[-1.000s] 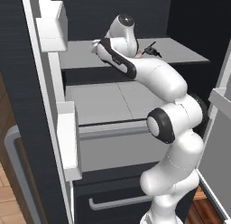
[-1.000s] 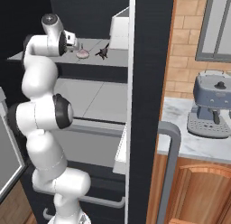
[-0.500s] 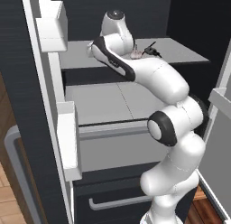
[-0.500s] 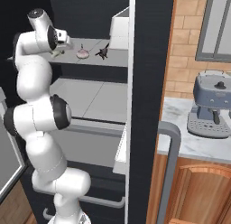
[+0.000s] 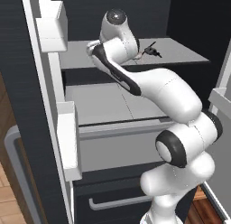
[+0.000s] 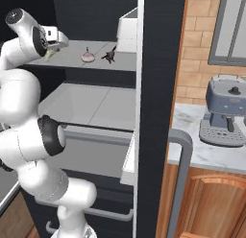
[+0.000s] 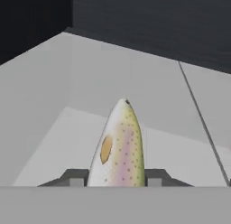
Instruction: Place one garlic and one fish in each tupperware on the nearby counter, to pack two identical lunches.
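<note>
In the hand view a speckled silvery-tan fish (image 7: 118, 146) stands between my two fingertips (image 7: 74, 177), and my gripper (image 7: 117, 175) is shut on it just above the fridge's grey upper shelf (image 7: 67, 83). From the right base view, the gripper (image 6: 54, 48) is at the left end of that shelf. One pale pinkish garlic (image 6: 87, 56) lies to its right, with a small dark object (image 6: 110, 54) beyond the bulb. The marble counter (image 6: 187, 131) lies right of the fridge. The tupperware is out of view.
A white door bin stands in front of the right end of the upper shelf. The open fridge door (image 6: 153, 88) stands between shelf and counter. A coffee machine (image 6: 228, 112) sits on the counter. Door bins (image 5: 67, 142) line the left side of the left base view.
The jaws have gone from open to shut on the fish. The hand has swung left along the upper shelf, away from the garlic.
</note>
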Tool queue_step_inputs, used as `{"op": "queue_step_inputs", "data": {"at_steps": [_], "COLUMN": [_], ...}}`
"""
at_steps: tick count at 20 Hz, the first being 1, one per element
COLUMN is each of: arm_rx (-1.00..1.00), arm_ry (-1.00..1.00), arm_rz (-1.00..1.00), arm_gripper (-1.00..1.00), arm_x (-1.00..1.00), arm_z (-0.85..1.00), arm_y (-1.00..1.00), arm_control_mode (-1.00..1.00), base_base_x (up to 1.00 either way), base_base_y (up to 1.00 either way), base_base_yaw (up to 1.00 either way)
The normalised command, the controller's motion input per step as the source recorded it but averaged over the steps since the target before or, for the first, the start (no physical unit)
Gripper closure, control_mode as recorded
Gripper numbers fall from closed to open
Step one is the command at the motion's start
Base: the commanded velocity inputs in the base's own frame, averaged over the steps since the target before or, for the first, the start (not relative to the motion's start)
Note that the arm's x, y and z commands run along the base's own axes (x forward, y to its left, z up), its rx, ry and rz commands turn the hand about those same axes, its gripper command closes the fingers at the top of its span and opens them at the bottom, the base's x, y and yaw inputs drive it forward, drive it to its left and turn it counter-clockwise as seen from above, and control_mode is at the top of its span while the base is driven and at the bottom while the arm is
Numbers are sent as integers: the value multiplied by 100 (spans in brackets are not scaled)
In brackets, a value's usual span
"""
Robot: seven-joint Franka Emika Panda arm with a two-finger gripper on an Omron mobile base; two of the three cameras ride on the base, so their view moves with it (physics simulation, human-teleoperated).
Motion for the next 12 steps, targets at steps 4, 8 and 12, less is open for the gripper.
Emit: {"op": "queue_step_inputs", "data": {"at_steps": [4, 8, 12], "arm_rx": [2, 1, 11], "arm_ry": [-30, -5, 1], "arm_rz": [-5, -5, -9], "arm_gripper": [100, 100, 100], "arm_x": [-100, -100, -100], "arm_z": [7, -59, -69], "arm_y": [-6, 0, -7], "arm_control_mode": [-100, -100, -100], "base_base_x": [0, 0, 0], "base_base_y": [0, 0, 0], "base_base_yaw": [0, 0, 0]}}
